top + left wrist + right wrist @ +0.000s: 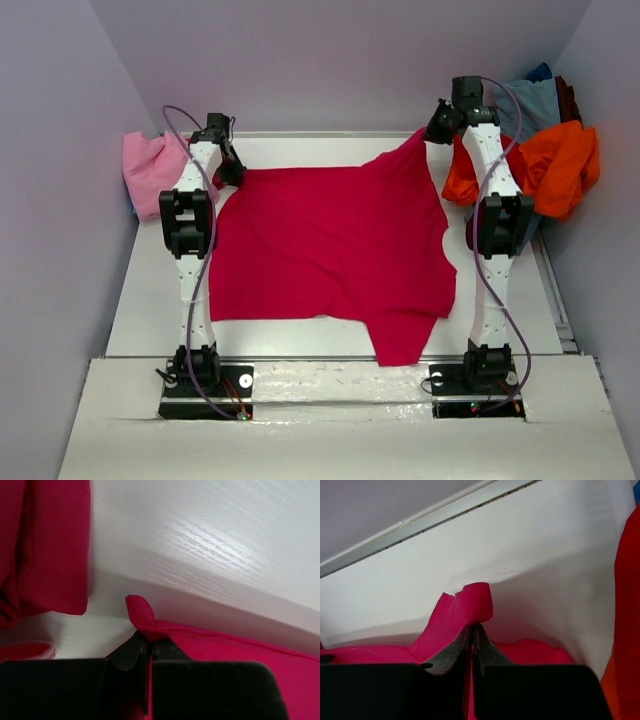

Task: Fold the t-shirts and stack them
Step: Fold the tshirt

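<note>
The crimson-magenta t-shirt (pixel 330 250) lies spread across the middle of the white table (pixel 150 300). At upper left, the left gripper (pixel 232 172) is clenched on one far corner of it. At upper right, the right gripper (pixel 437 128) pinches the other far corner, drawn up into a peak. A light pink t-shirt (pixel 150 170) sits at the far left edge, and an orange t-shirt (pixel 560 165) and a grey-blue t-shirt (pixel 530 100) are heaped at upper right.
</note>
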Robot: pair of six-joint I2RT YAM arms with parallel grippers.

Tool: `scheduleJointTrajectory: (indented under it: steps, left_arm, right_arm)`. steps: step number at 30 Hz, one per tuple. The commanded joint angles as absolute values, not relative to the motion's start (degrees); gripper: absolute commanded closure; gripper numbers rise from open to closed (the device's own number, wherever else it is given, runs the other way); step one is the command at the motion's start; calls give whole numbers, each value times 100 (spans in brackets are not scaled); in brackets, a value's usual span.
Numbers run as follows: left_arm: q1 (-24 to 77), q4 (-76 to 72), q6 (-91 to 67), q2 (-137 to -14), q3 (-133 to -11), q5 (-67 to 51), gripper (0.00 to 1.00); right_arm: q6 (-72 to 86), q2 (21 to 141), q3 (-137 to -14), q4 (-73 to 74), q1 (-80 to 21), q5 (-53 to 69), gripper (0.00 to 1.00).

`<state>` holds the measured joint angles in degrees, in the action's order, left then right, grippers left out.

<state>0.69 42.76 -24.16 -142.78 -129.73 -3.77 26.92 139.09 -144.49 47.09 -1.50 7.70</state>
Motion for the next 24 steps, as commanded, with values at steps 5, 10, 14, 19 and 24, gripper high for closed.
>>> scheduleJointTrajectory:
  steps: [5, 10, 14, 19, 24]
  left_arm:
    - [70, 4333, -2233, -14274, -13324, -185, 94]
    - [70, 4245, -2171, -14089, -13192, -53, 94]
    - [70, 4306, -2145, -14176, -13455, -53, 94]
    - [70, 4263, -2171, -14124, -13342, -79, 94]
    - [70, 4315, -2145, -13957, -13289, 157, 94]
  right_arm:
    - [2584, 13351, -14660, 4386, -53, 773, 93]
    - [2628, 13377, -14686, 4351, -53, 852, 93]
    - [2654, 13316, -14678, 4245, -53, 879, 93]
    - [2610, 13281, -14529, 4298, -53, 870, 93]
    - [2619, 13052, -13905, 4192, -53, 896, 93]
